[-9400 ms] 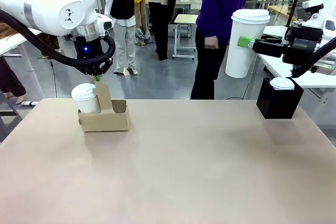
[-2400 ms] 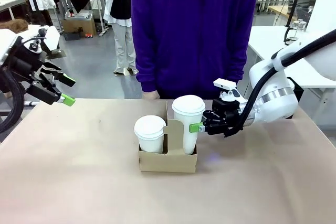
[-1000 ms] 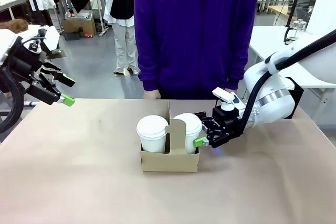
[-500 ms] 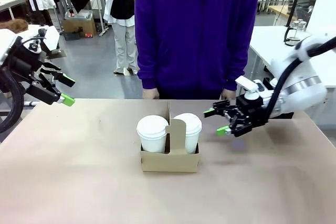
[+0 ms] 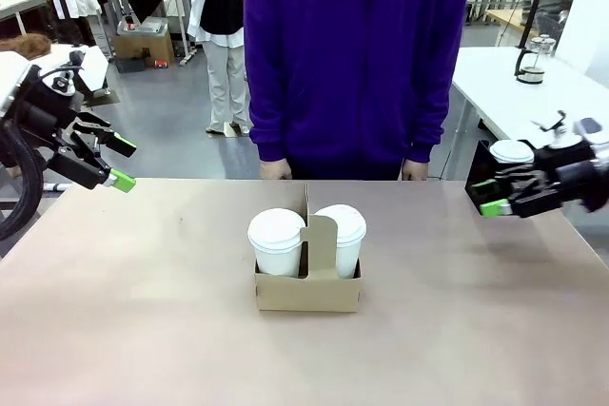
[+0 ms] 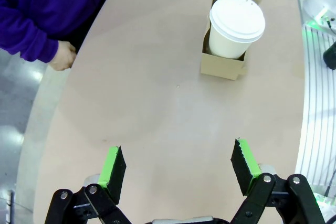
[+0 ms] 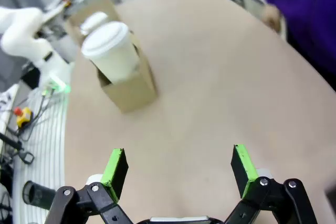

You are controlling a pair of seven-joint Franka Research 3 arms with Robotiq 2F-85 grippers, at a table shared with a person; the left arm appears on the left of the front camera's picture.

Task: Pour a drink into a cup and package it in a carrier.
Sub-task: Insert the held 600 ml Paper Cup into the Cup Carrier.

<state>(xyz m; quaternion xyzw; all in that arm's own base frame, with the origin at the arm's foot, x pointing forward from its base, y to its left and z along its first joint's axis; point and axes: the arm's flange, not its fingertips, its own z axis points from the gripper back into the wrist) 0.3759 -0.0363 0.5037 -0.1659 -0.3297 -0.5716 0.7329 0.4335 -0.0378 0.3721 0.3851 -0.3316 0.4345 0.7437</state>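
Cardboard carrier [image 5: 307,278]: two lidded cups [image 5: 340,239] now seated; packaging judged complete. Right gripper [image 5: 497,196]: released, withdrawn well clear. Left gripper [image 5: 115,164]: spread, empty, unmoved.

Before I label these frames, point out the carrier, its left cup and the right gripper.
carrier [image 5: 306,292]: front view, brown front wall.
left cup [image 5: 276,230]: front view, its white lid.
right gripper [image 5: 494,196]: front view, between the green-padded fingertips.
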